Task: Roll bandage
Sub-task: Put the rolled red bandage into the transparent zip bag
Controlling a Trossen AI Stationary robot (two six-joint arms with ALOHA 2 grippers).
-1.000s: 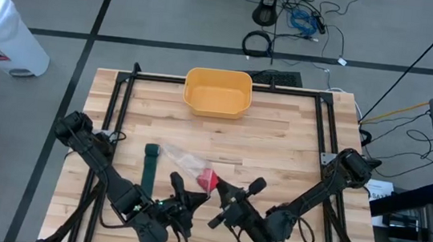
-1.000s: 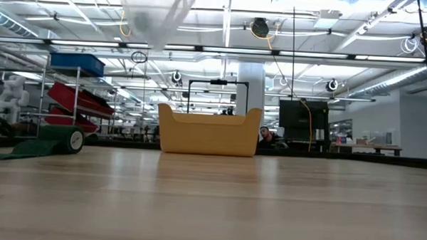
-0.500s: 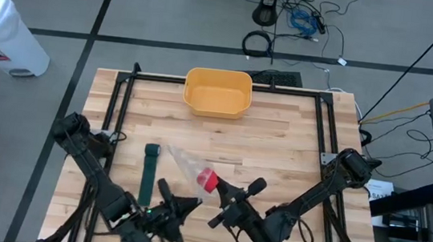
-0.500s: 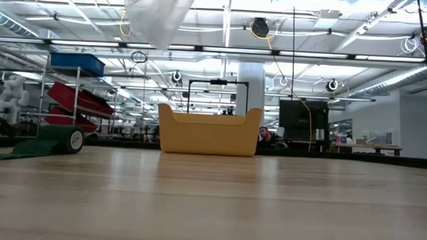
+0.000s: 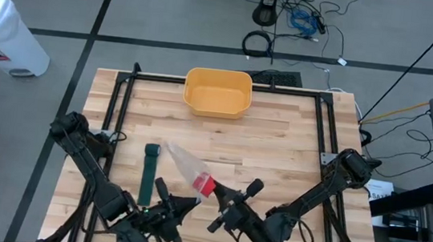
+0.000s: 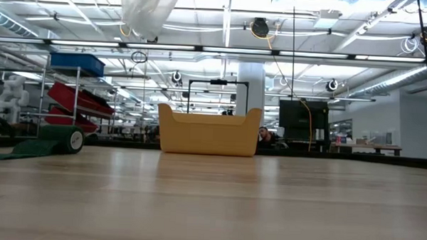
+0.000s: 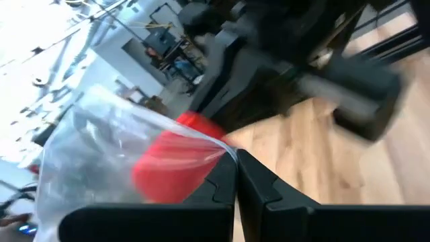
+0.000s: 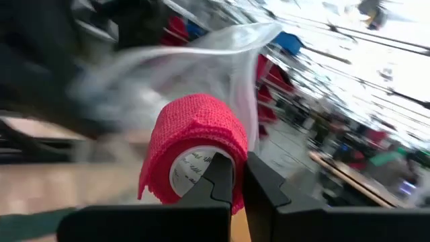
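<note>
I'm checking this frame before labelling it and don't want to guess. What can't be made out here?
- Right gripper: shut at the red bandage roll; the roll's label is too blurred to read.
- Left gripper: shut at the clear plastic wrapper; the roll shows through it there, but blurred.
- Low view: only the wrapper's hanging end shows; both grippers are cut off by the top edge.
- Green bandage: its lower end is hidden by the left arm.

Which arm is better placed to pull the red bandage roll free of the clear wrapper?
Right, probably. The right gripper is shut on the red roll itself, while the left gripper only pinches the clear wrapper around it.
</note>
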